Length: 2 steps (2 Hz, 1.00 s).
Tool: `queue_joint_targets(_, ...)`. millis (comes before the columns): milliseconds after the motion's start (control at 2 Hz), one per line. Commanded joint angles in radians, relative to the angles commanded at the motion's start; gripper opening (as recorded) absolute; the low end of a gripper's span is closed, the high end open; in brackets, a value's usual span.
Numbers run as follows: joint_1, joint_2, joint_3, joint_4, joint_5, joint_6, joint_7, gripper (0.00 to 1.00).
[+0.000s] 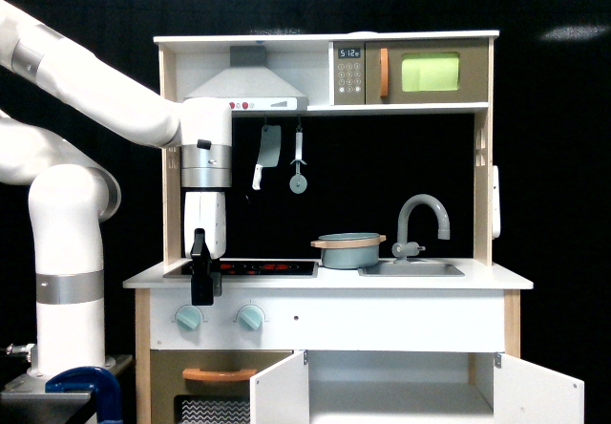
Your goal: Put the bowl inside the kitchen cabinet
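Grey-teal bowl (348, 250) sits on surface (496, 278) between stove (258, 267) and sink (412, 270). Cabinet (401, 386) doors open below. End effector (201, 288) hangs empty by stove's left edge; opening unclear.

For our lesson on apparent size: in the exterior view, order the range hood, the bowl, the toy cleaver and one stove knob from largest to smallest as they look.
1. Range hood
2. Bowl
3. Toy cleaver
4. Stove knob

The cleaver and knob look fairly close; the cleaver is longer.
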Motion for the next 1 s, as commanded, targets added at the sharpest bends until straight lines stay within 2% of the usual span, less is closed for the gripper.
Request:
queue_joint_targets(500,0.005,0.081,0.039,0.080,0.009,-0.034,0.054,1.00)
queue_joint_targets(1000,0.038,0.289,0.074,0.225,0.011,-0.168,0.045,1.00)
